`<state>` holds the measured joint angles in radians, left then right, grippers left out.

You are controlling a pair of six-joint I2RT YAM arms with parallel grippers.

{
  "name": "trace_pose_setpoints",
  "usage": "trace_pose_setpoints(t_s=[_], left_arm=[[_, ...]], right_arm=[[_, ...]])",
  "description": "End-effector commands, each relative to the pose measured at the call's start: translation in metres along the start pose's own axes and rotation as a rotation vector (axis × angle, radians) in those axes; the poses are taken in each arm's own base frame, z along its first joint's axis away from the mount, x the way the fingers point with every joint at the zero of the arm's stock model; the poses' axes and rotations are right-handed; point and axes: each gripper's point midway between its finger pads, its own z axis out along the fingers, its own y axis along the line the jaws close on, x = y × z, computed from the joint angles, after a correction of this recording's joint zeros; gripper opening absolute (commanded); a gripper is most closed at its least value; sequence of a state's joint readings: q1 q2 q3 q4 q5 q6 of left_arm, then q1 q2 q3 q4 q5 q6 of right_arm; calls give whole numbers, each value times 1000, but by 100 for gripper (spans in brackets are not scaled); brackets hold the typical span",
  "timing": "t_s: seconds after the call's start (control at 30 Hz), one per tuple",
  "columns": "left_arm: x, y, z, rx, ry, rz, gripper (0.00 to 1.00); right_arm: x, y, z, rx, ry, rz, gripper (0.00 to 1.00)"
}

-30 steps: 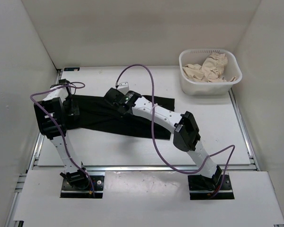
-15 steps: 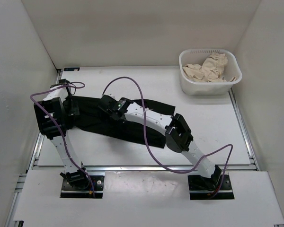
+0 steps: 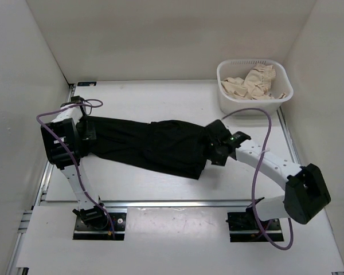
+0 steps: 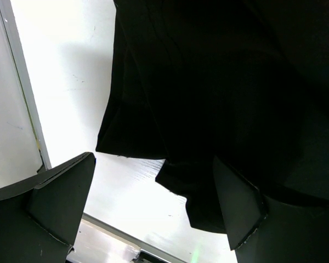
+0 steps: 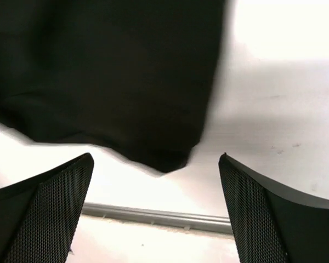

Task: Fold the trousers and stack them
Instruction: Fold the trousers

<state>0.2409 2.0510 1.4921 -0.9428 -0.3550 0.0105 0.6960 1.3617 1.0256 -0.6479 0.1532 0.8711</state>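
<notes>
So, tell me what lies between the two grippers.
The black trousers, spread lengthwise on the table from the left gripper to the right gripper; the top external view shows it.

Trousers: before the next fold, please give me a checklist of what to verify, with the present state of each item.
1. The trousers lie spread long on the table: ok.
2. The left hand is open: ok.
3. The right hand is open: ok.
4. The right hand is at the trousers' right end: ok, the edge shows between its fingers.
5. The left hand is free of the trousers: cannot tell, one of its fingers overlaps them.
6. The basket is apart from the trousers: ok.
</notes>
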Motion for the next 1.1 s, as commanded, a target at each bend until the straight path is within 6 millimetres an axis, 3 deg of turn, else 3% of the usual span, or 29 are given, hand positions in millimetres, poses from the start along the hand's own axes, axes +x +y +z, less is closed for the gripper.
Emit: trace_pose_setpoints(t_s=[0.0,0.17,0.33,0.43,0.47,0.53,0.57,0.6,0.63,0.7,0.77,0.8,0.83,0.87,0.9,0.93,0.97,1.0,1.03,1.07], left_arm=[[3,0,2,6,-15,-22,100],[7,4,5,-4,-3,-28,100],[5,6,-1,-5,-20,-34,100],[7,7,-2,-5,-20,-34,100],[11,9,1,-5,-7,-39,100],[12,8,-3,7,-8,-39,100],[11,6,-6,22,-16,-42,100],[12,4,-10,42,-17,-42,100],[8,4,-16,57,-32,-47,100],[7,0,-28,104,-33,-46,100],[6,-1,-41,135,-45,-49,100],[6,-7,-53,168,-52,-39,100],[7,-8,-58,187,-54,-39,100],[6,-13,-66,207,-61,-29,100],[9,-21,-75,245,-55,-12,100],[9,-22,-82,265,-67,-14,100],[8,-30,-87,289,-68,0,100],[11,-32,-91,310,-67,1,100],[16,-49,-96,350,-55,37,100],[22,-54,-98,352,-46,56,100]], right_arm=[[19,12,27,-166,89,179,99],[24,22,43,-243,113,216,99],[33,-4,71,-170,128,325,99],[34,-5,81,-216,123,361,92],[40,-1,84,-236,162,368,71],[44,-10,89,-218,194,393,45],[47,-13,89,-204,204,386,22],[42,-22,88,-183,199,402,11],[42,-37,80,-127,185,408,2],[32,-69,68,-45,151,416,0],[25,-100,35,37,138,374,0],[24,-134,11,139,133,414,0],[18,-148,-4,181,120,401,0],[-9,-167,-28,213,55,358,0],[-17,-180,-48,266,32,332,0],[-10,-195,-72,342,74,313,0],[-45,-207,-105,415,-32,285,0],[-53,-213,-118,465,-11,200,0],[-55,-214,-132,498,26,165,0],[-81,-199,-150,469,-32,111,0]])
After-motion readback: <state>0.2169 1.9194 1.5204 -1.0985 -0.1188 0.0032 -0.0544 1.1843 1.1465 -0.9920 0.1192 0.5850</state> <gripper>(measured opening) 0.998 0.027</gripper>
